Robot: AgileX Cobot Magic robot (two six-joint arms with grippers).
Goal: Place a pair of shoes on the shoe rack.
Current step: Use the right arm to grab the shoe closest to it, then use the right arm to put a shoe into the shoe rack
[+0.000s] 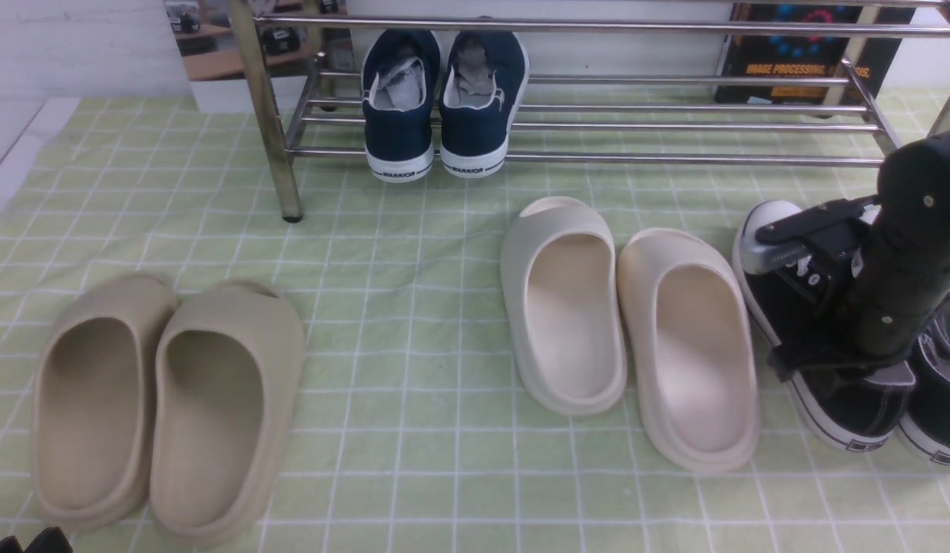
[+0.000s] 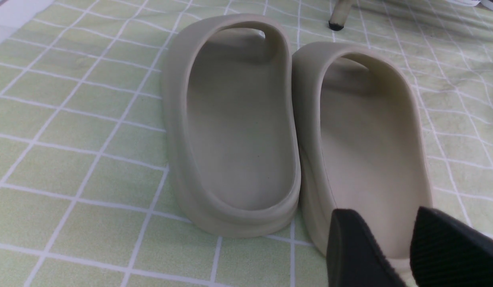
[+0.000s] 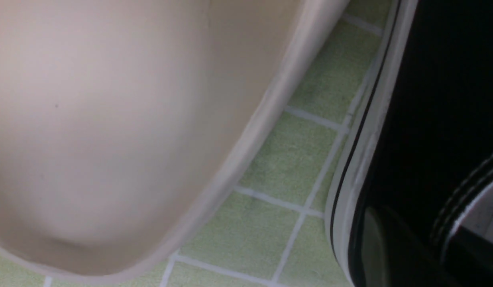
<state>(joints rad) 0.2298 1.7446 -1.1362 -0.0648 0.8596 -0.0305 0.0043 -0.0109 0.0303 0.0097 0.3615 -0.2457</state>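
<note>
The two black canvas sneakers stand at the right on the cloth; the left one [image 1: 789,315] shows its white toe cap, and the other [image 1: 935,399] is partly cut off by the frame edge. My right gripper [image 1: 816,296] is down on the left sneaker. In the right wrist view the right gripper [image 3: 419,255] has one finger outside the shoe's black side wall [image 3: 429,99] and one inside over the grey lining, with a gap between them. The chrome shoe rack [image 1: 597,158] runs across the back. My left gripper [image 2: 393,239] is open and empty, low at the near left [image 1: 29,541].
Navy "WARRIOR" sneakers [image 1: 436,100] sit on the rack's left part. Beige slides [image 1: 160,399] lie near left, just in front of the left gripper [image 2: 238,127]. Cream slides [image 1: 628,322] lie beside the black sneakers [image 3: 110,119]. A rack leg [image 1: 279,153] stands at the left.
</note>
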